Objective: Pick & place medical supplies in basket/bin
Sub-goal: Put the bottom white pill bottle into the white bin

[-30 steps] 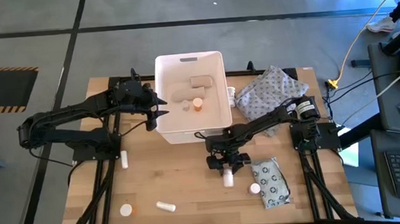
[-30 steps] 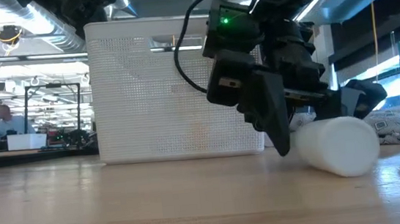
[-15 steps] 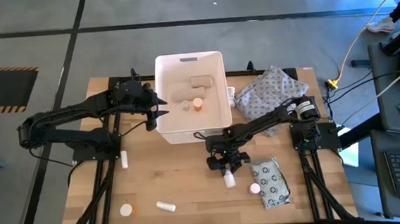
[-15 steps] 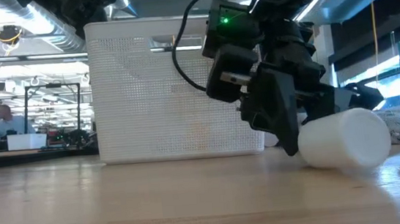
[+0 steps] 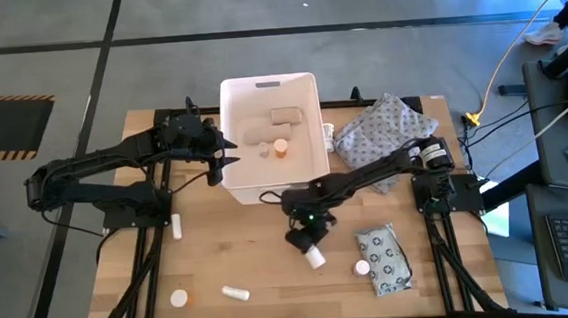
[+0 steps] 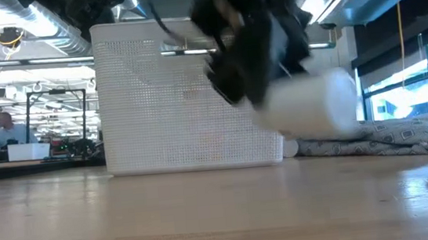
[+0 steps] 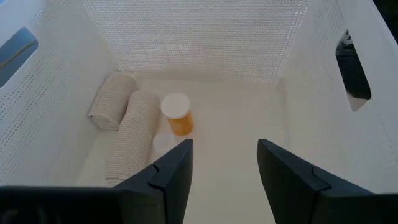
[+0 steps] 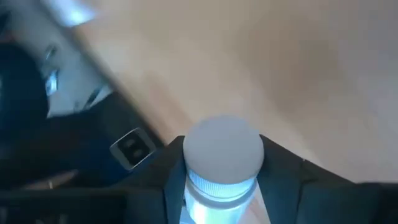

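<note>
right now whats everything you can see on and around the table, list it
tub: 1, white, table's far middle
bandage rolls: 2, tan, in tub
orange bottle: 1, white cap, in tub
white bottle: 1, held off the table
loose bottles: 4, white or orange-capped, on the table
packet: 1, grey with rings, near right
cloth bundle: 1, grey dotted, right of tub
left end effector: open, above tub
right end effector: shut on white bottle
</note>
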Motion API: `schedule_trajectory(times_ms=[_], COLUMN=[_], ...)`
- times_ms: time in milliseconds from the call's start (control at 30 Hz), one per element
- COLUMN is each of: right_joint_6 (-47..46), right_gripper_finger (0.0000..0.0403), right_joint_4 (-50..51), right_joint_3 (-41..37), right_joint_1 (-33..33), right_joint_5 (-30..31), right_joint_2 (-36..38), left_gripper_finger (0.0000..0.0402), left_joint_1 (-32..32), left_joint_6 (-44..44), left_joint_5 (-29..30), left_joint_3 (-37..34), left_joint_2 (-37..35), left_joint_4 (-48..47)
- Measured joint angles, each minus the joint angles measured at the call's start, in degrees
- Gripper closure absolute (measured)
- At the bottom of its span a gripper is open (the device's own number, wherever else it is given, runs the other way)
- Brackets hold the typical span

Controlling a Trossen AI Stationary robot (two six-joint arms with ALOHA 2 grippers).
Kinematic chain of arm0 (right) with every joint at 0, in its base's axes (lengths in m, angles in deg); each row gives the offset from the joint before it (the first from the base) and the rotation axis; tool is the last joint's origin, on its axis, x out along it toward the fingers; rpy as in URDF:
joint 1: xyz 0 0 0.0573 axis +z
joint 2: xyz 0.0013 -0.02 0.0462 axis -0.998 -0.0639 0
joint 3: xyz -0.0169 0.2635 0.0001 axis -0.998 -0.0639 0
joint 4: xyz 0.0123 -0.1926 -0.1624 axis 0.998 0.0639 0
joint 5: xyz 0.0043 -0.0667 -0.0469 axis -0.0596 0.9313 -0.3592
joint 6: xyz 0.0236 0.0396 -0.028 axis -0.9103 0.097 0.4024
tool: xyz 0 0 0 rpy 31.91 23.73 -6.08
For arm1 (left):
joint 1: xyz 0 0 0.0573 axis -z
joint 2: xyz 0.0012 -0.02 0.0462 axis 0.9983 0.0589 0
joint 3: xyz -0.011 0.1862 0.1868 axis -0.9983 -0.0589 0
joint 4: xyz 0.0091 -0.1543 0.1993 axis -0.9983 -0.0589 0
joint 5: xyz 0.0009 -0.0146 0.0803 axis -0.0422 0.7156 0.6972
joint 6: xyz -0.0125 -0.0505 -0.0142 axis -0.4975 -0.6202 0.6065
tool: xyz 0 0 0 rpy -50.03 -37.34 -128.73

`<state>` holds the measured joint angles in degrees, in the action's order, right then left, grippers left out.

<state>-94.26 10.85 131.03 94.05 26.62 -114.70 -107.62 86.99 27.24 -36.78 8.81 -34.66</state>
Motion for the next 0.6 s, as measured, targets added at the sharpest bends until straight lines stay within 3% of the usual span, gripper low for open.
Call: schedule_trajectory(times_ms=[233,600], right_joint_6=[21.18,40.86], right_gripper_finger=[0.0238,0.0242], right_joint_4=[12.75,33.35], right_joint_3=[14.12,39.05], right_joint_1=[1.25,1.16], right_joint_5=[-0.32,13.1], right_joint_2=[0.04,0.11], left_gripper_finger=[0.0231,0.0231], left_joint_1=[0.0,0.0], left_joint_6=[-1.08,-3.0], left_joint_5=[-0.05,-0.07], left_joint_3=[0.0,0.0], left_joint_2=[-0.26,-9.16], left_joint_4=[1.12,6.72])
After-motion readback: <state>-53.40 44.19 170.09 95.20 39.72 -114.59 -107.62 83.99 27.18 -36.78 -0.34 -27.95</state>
